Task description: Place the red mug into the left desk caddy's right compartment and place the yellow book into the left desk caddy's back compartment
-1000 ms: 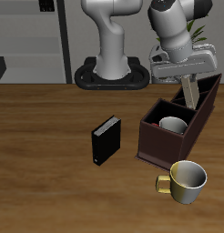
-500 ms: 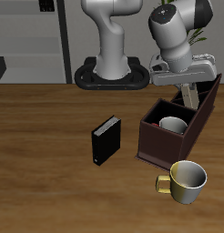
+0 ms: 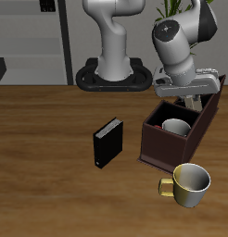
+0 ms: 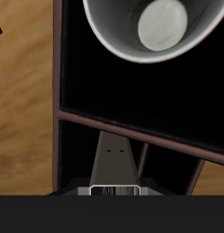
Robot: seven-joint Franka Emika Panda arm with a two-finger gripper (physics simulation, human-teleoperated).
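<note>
1. Already the red mug (image 4: 157,25) sits in the left desk caddy (image 3: 201,127), in its right compartment (image 3: 173,130).
2. Gripper (image 3: 190,93) lowers the yellow book (image 4: 112,162), clamped, into the narrow back section.
3. Next: release, judged.

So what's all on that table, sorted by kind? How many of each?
Mugs: 2 – the red mug in the left desk caddy, and a yellow-and-white mug on the table.
Books: 2 – a black book standing on the table, and the yellow book in the caddy's back compartment.
Caddies: 1.
Total: 5.
</note>
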